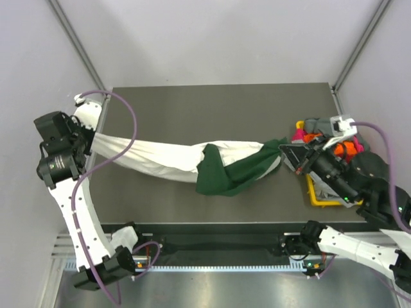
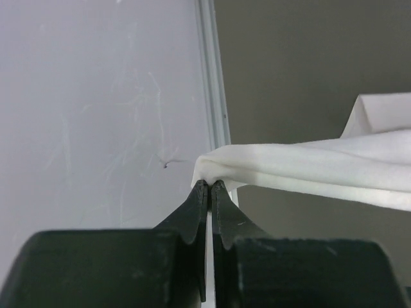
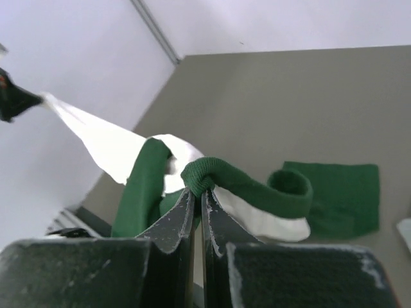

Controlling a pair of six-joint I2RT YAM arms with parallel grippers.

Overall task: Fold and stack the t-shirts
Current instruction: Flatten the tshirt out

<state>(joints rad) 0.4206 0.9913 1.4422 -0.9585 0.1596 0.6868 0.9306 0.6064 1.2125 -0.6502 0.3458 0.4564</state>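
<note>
Top view: dark grey matte table (image 1: 218, 106), pale walls (image 1: 212, 38) on three sides, a metal strut (image 1: 72, 35) rising at each back corner. Tee (image 1: 160, 157) is stretched across the table, long axis 9 to 3 o'clock, sagging a bit toward 6 at mid-span. Left gripper (image 1: 93, 136) has the white end at the 9 o'clock table edge, and right gripper (image 1: 284, 149) has the green end near 3 o'clock. Cloth is twisted rope-like: white body from 9 to centre, dark green panel bunched just past centre and draped onto the table. Yellow bin (image 1: 319, 197) sits at the 3–4 o'clock edge, mostly under the right arm, with a pile (image 1: 311, 136) of other tees (grey, orange, pink) at its far end. Left wrist view: left gripper (image 2: 210, 187) is pinched tight on a folded white edge of the tee, with only a hairline between the tips. The cloth leads off to 3 o'clock in long smooth folds. Scuffed wall fills 9–12 o'clock, table at 1–3 o'clock, strut between them. Right wrist view: right gripper (image 3: 198, 192) is clamped on a dark green ribbed band that loops over the tips and curls away to 3 o'clock. White body runs off toward 10 o'clock, up to the left gripper at the frame edge. A flat green piece lies on the table at 3–4 o'clock. Table fills the upper right, wall the upper left.
</note>
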